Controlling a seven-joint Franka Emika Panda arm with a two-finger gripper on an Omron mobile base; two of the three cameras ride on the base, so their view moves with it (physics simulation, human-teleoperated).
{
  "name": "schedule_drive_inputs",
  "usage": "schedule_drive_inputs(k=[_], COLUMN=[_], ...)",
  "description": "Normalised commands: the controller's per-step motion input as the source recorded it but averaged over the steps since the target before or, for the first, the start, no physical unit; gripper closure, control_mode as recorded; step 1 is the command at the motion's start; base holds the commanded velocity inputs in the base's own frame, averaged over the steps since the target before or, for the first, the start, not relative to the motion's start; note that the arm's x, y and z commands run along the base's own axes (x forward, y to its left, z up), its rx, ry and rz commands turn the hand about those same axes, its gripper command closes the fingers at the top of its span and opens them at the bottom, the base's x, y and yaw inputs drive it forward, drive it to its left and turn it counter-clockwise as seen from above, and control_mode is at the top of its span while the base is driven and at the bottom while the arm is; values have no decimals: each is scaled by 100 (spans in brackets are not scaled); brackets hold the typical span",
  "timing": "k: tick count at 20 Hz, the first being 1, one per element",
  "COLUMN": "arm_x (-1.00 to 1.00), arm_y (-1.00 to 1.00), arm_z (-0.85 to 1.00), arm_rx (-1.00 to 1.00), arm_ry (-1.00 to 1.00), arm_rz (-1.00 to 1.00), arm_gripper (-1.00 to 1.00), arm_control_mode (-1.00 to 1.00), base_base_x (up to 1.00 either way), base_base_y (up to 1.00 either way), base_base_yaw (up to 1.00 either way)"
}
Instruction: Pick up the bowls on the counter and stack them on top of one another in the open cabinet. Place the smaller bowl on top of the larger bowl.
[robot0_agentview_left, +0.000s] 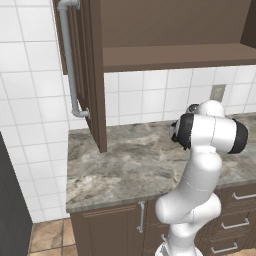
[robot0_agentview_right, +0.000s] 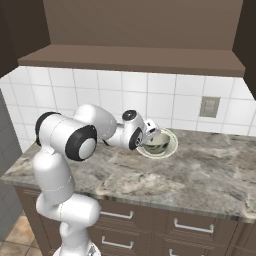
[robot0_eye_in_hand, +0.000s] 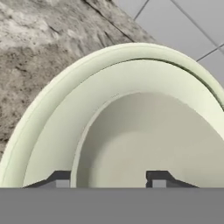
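Observation:
On the counter (robot0_agentview_right: 200, 170) near the tiled wall, the smaller bowl (robot0_agentview_right: 157, 143) sits nested inside the larger bowl (robot0_agentview_right: 174, 143). My gripper (robot0_agentview_right: 150, 136) reaches down at their left rim. In the hand view the larger bowl's cream flared rim (robot0_eye_in_hand: 52, 109) curves around the smaller bowl's pale inside (robot0_eye_in_hand: 144, 144). My gripper (robot0_eye_in_hand: 109, 179) is open. One tip stands outside the smaller bowl's wall and the other inside it, and whether they touch it is unclear. The open cabinet (robot0_agentview_right: 135, 57) hangs above with a bare shelf (robot0_agentview_left: 175, 55).
The cabinet door (robot0_agentview_left: 92, 75) with its long pale bar handle (robot0_agentview_left: 70, 60) stands open over the counter's left part (robot0_agentview_left: 125, 160). A wall outlet (robot0_agentview_right: 209, 106) sits on the tiles to the right. Dark drawers (robot0_agentview_right: 190, 227) run under the counter.

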Motion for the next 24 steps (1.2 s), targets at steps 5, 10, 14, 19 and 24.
schedule_drive_inputs(k=[5, 10, 14, 19, 24], arm_x=[0, 0, 0, -12, -37], arm_y=[-1, -2, -2, -1, 7], arm_z=[14, 40, 34, 26, 8], arm_rx=[1, 2, 0, 0, 0], arm_ry=[0, 0, 0, 2, 1], arm_rz=[0, 0, 0, 0, -4], arm_gripper=[-100, -100, -100, -100, -100], arm_control_mode=[-100, -100, -100, -100, -100], base_base_x=[0, 0, 0, 0, 0], base_base_y=[0, 0, 0, 0, 0], base_base_yaw=[0, 0, 0, 0, 0])
